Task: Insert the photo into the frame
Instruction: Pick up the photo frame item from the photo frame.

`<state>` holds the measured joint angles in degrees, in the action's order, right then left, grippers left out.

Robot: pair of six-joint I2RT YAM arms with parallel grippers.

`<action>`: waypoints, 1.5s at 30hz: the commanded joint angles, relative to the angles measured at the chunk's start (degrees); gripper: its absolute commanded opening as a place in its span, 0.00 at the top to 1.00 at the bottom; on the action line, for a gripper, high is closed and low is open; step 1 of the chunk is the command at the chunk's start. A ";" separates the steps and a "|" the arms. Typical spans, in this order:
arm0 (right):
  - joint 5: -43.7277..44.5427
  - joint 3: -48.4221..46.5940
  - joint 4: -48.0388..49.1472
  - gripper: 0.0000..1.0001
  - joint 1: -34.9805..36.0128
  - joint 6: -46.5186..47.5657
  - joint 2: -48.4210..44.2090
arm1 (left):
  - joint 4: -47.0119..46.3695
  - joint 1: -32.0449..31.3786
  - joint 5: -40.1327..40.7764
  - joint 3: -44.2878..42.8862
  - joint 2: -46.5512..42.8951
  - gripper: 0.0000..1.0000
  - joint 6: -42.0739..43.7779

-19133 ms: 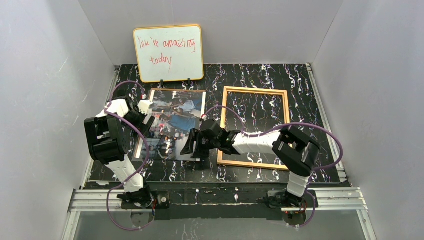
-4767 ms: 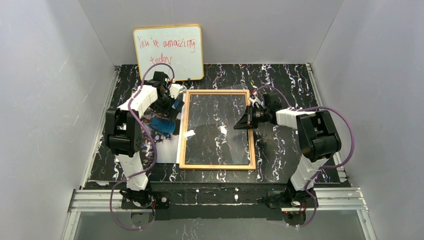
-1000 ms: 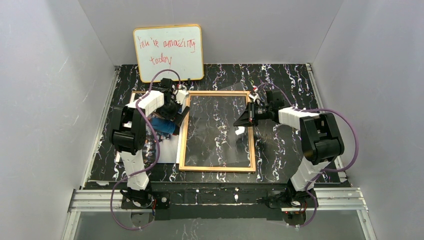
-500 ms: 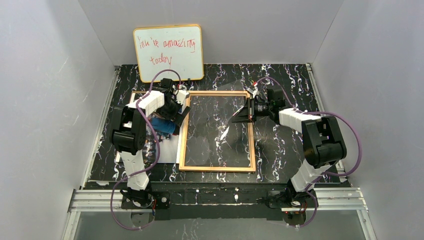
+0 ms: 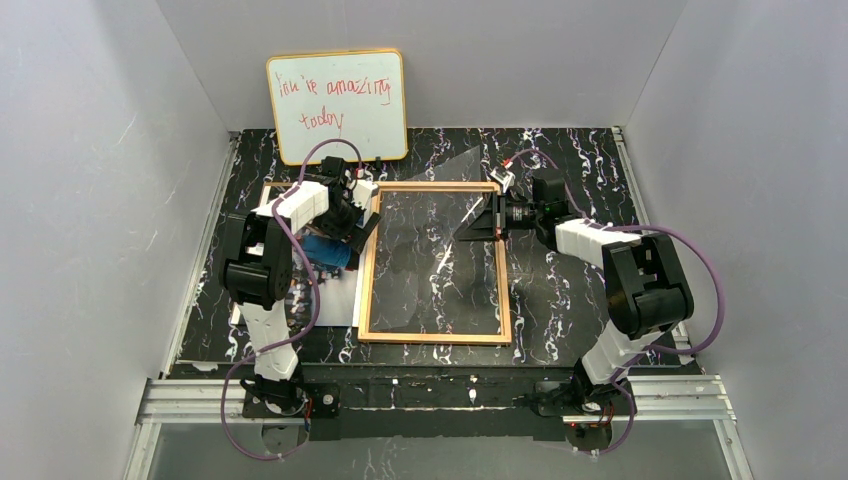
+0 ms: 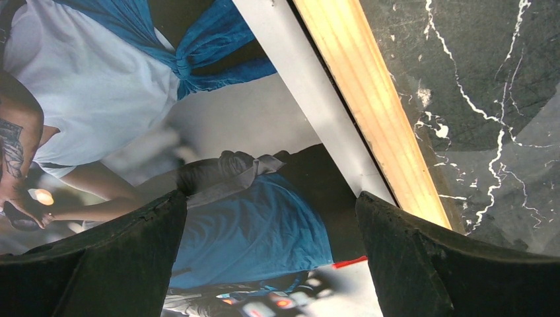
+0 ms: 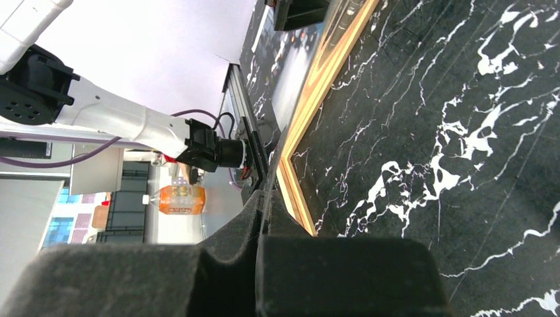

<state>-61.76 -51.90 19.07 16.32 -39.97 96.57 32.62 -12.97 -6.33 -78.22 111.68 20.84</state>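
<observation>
The golden-wood frame lies flat mid-table. Its clear pane is tilted, with the right edge raised off the frame. My right gripper is shut on that thin edge, above the frame's right rail. The photo lies left of the frame, partly under my left arm; it shows people in blue and white. Just above the print's right side, next to the frame's left rail, my left gripper hangs open with nothing between its fingers.
A yellow-rimmed whiteboard with red handwriting stands at the back left. Grey walls close in the black marbled table on three sides. The metal rail with both arm bases runs along the near edge.
My right gripper has risen and drawn toward the back with the pane's edge, so the pane tilts more steeply. The left arm has moved to the right.
</observation>
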 commanded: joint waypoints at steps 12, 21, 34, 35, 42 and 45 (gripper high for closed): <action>1.34 -0.23 5.66 0.99 2.34 -1.24 -0.91 | 4.14 1.04 -3.51 -0.22 0.95 0.03 -1.42; 3.24 -1.89 0.26 0.99 1.69 0.74 0.23 | 3.96 1.02 -3.60 0.64 0.93 0.03 -1.13; 3.32 -0.83 -4.61 0.99 -0.30 1.24 0.05 | 3.92 1.02 -4.17 1.28 0.57 0.03 -0.99; 3.53 -0.59 -4.39 0.99 -0.17 0.72 0.21 | 3.85 1.02 -4.28 1.35 0.49 0.03 -0.98; 4.48 2.74 1.35 0.99 -0.22 -7.30 0.60 | 3.70 0.95 -4.60 1.89 0.38 0.03 -0.90; 5.36 3.80 3.32 0.99 0.06 -9.89 -0.07 | 3.66 0.86 -5.05 2.22 0.38 0.03 -0.93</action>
<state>-57.49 -49.34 17.54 15.88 -45.34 97.10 33.04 -12.12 -8.01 -78.46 111.68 20.38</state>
